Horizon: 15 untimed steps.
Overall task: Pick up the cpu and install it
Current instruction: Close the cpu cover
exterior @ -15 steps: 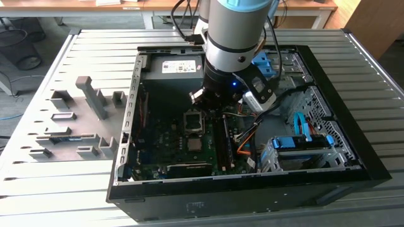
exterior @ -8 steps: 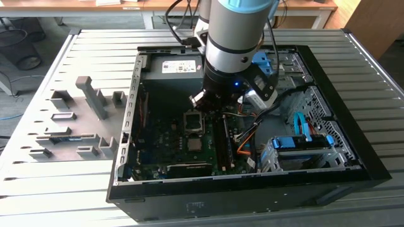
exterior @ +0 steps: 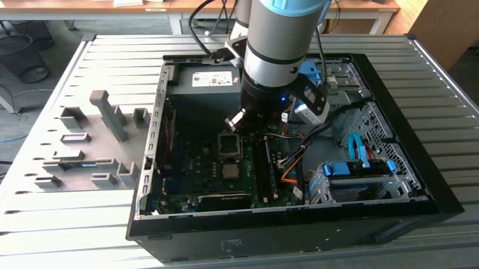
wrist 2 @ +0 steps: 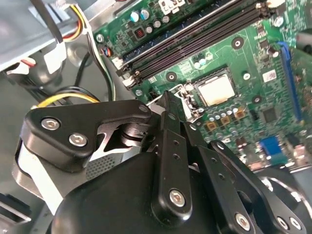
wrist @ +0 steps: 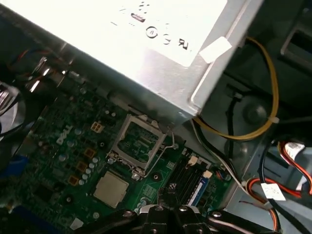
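Silver-grey, the cpu (wrist 2: 216,90) lies flat in its socket on the green motherboard (wrist 2: 253,53), near the fingers (wrist 2: 168,131) but apart from them. The fingers are pressed together and hold nothing. The metal load frame (wrist: 139,144) stands open, so I judge seating done, locking not yet; that calls for a gentle press on the frame.
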{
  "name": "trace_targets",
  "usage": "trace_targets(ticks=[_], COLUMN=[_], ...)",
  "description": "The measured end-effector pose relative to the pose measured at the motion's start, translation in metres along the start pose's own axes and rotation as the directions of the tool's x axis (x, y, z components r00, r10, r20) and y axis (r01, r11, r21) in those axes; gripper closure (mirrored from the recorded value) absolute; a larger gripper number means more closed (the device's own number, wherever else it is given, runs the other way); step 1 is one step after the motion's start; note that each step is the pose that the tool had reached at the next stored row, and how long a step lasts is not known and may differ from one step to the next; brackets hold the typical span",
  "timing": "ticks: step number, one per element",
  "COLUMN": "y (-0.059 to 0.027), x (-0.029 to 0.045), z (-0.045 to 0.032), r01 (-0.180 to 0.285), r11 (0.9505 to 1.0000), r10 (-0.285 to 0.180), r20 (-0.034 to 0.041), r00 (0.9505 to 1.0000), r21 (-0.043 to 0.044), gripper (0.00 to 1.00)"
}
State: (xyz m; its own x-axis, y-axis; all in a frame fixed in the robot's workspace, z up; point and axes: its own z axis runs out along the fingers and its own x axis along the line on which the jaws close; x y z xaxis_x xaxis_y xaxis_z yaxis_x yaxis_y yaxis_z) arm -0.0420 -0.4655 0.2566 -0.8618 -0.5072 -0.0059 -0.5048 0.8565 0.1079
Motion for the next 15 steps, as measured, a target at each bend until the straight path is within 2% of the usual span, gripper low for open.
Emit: trace_targets(ticks=[4,8,11,15], y=[0.0000,0.0000,0.0000,-0.0001], x=[0.0000,0.0000,0.0000,0.0000], z=[0.0002,0.0003,0.0005,0.0006], r01=[0.069,0.131,0.184,0.250], r11=[0.9976,0.9914,0.9830,0.9681], r10=[-0.069,-0.131,-0.184,-0.251], r20=[-0.0075,-0.0142,-0.0198,-0.0269], r00=[0.9976,0.9913,0.9828,0.9677], r21=[-0.0007,-0.0017,-0.0030,-0.0050], gripper=[0.90,0.90,0.90,0.90])
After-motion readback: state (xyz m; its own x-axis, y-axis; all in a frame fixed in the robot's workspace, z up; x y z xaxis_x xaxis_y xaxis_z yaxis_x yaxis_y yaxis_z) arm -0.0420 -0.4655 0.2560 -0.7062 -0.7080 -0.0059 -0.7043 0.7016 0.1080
